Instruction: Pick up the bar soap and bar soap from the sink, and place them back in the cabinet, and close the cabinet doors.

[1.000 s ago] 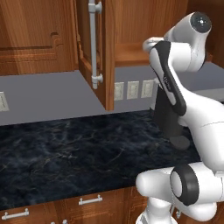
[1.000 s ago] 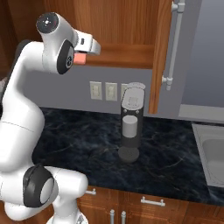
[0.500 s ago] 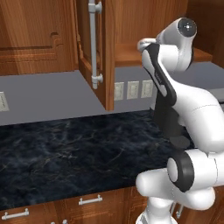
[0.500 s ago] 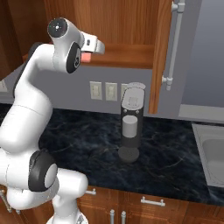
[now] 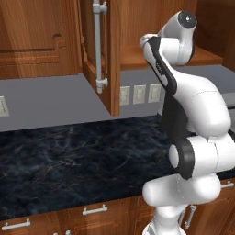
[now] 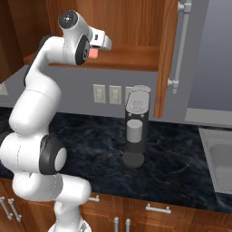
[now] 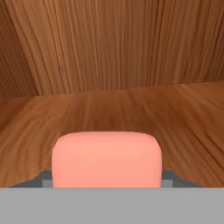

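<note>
With the claw (image 6: 96, 49) clenched on the bar soap (image 7: 106, 158) at upper left of the right base view, advance over the cabinet (image 6: 136, 27) shelf (image 7: 131, 113), lower until contact, then release and retract straight back.

Between the fingers (image 7: 168, 176) sits 1 bar soap (image 7: 106, 158); the cabinet (image 7: 131, 57) shelf lies below and beyond it.

The white arm's claw (image 6: 96, 50) grips a salmon-pink bar soap (image 6: 94, 53) just above the reddish-brown wooden cabinet's shelf (image 6: 131, 58); a grey cylindrical appliance (image 6: 136, 128) stands on the dark marbled surface (image 6: 181, 167).
</note>
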